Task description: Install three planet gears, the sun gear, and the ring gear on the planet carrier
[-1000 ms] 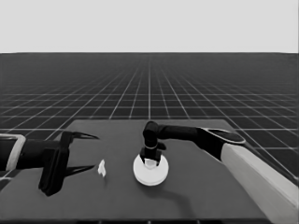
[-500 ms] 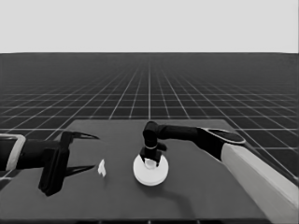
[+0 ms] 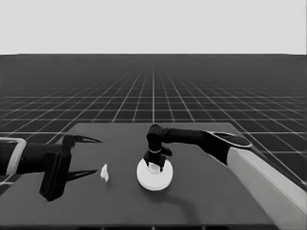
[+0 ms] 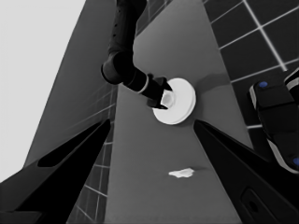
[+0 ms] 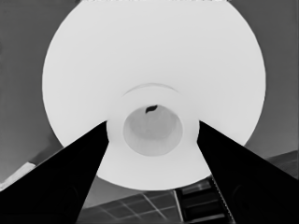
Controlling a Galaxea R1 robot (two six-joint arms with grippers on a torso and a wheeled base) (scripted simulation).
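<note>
The right hand (image 3: 154, 165) grips the raised hub of the larger round part (image 3: 154, 176), seating it mid-bench. The left hand (image 3: 88, 157) waits wide open beside a thin white piece (image 3: 104, 173).

We cannot see the four gears or the smaller round part anywhere; only the larger round part (image 3: 154, 175) shows under the right gripper (image 3: 154, 165), whose fingertips leave its raised centre showing in the head view. Right wrist view cuts its far rim off. Thin white piece (image 3: 104, 173) beside the left gripper (image 3: 91, 157): shape too small to tell
</note>
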